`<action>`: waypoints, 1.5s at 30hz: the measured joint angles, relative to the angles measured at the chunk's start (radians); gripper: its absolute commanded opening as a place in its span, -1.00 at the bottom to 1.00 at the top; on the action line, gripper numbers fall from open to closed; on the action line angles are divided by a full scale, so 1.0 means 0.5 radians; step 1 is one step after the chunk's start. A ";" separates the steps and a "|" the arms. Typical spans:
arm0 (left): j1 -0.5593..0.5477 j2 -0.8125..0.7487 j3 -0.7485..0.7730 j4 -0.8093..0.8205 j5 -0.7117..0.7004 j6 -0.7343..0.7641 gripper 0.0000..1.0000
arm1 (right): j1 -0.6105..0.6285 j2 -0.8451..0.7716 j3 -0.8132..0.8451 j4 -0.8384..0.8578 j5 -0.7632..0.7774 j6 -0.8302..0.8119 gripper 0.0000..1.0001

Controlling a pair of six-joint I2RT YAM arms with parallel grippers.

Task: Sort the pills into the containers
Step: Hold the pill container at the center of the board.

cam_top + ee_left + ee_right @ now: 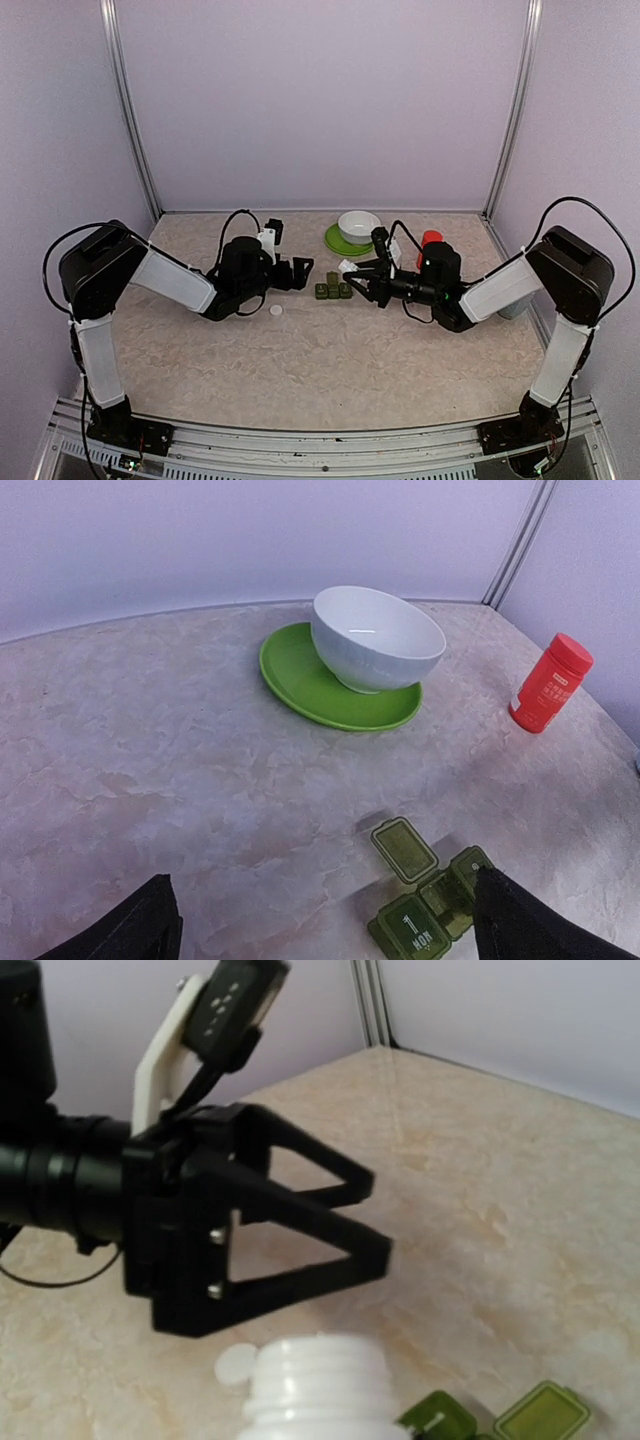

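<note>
Green containers (332,290): overhead, mid-table, between the two grippers.
Left gripper (302,271): own wrist view, jaws spread wide; containers low right, one lid up.
Right gripper (352,277): own wrist view, holding white bottle (315,1385).

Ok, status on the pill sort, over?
Left end effector open, empty. Right end effector shut on white bottle. Containers between them, one lid open. White cap lies clear.

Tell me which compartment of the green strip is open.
The middle compartment: its lid is flipped back toward the bowl; both end compartments are shut.
</note>
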 measured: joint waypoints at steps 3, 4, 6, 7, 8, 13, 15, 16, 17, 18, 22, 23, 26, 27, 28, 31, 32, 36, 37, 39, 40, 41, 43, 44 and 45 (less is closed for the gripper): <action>0.002 0.108 0.095 -0.005 0.069 0.041 0.98 | -0.005 0.024 0.018 -0.033 -0.006 -0.009 -0.64; 0.002 0.142 0.120 -0.012 0.091 0.058 0.97 | -0.006 0.029 0.022 -0.045 -0.005 -0.012 -0.64; 0.002 0.207 0.167 -0.031 0.132 0.095 0.97 | -0.008 0.032 0.025 -0.066 -0.005 -0.015 -0.64; 0.002 0.233 0.186 -0.039 0.158 0.111 0.97 | -0.008 0.032 0.027 -0.082 -0.005 -0.018 -0.64; 0.003 0.256 0.203 -0.044 0.181 0.124 0.97 | -0.008 0.032 0.030 -0.098 -0.004 -0.020 -0.64; 0.011 0.336 0.288 -0.079 0.284 0.163 0.97 | -0.012 0.048 0.060 -0.163 -0.002 -0.026 -0.63; 0.014 0.365 0.327 -0.087 0.317 0.169 0.97 | -0.015 0.063 0.074 -0.182 -0.002 -0.027 -0.63; 0.015 0.380 0.344 -0.090 0.330 0.171 0.97 | -0.017 0.068 0.081 -0.192 -0.001 -0.026 -0.63; 0.015 0.398 0.366 -0.094 0.343 0.173 0.98 | -0.018 0.077 0.089 -0.207 -0.002 -0.026 -0.64; 0.015 0.417 0.391 -0.100 0.355 0.176 0.98 | -0.018 0.085 0.096 -0.220 -0.002 -0.025 -0.64; 0.018 0.481 0.461 -0.138 0.391 0.177 0.98 | -0.018 0.104 0.114 -0.262 -0.003 -0.020 -0.63; 0.018 0.492 0.472 -0.146 0.396 0.177 0.97 | -0.018 0.108 0.121 -0.266 -0.002 -0.019 -0.63; 0.020 0.526 0.513 -0.182 0.410 0.176 0.97 | -0.018 0.123 0.144 -0.285 -0.003 -0.018 -0.63; 0.021 0.538 0.526 -0.188 0.414 0.175 0.97 | -0.018 0.127 0.148 -0.288 -0.004 -0.018 -0.63; 0.021 0.550 0.538 -0.195 0.415 0.175 0.97 | -0.018 0.132 0.153 -0.293 -0.004 -0.017 -0.63; 0.022 0.578 0.551 -0.211 0.421 0.174 0.97 | -0.018 0.153 0.163 -0.317 -0.004 -0.014 -0.63; 0.023 0.581 0.551 -0.222 0.422 0.173 0.97 | -0.019 0.161 0.166 -0.323 -0.005 -0.013 -0.63; 0.027 0.584 0.551 -0.235 0.427 0.172 0.97 | -0.019 0.205 0.189 -0.366 -0.005 -0.009 -0.63; 0.028 0.584 0.551 -0.237 0.427 0.172 0.98 | -0.019 0.214 0.194 -0.372 -0.005 -0.006 -0.63; 0.028 0.584 0.551 -0.238 0.427 0.169 0.98 | -0.019 0.223 0.196 -0.381 -0.006 0.002 -0.63; 0.028 0.584 0.551 -0.237 0.427 0.169 0.98 | -0.019 0.224 0.197 -0.390 -0.006 0.005 -0.63; 0.029 0.584 0.551 -0.238 0.427 0.169 0.97 | -0.019 0.225 0.197 -0.398 -0.006 0.010 -0.63; 0.030 0.584 0.551 -0.240 0.427 0.168 0.98 | -0.019 0.227 0.201 -0.411 -0.006 0.012 -0.62; 0.031 0.585 0.553 -0.245 0.427 0.167 0.97 | -0.019 0.228 0.208 -0.420 -0.007 0.014 -0.62; 0.031 0.588 0.562 -0.258 0.427 0.167 0.97 | -0.019 0.230 0.215 -0.430 -0.008 0.014 -0.62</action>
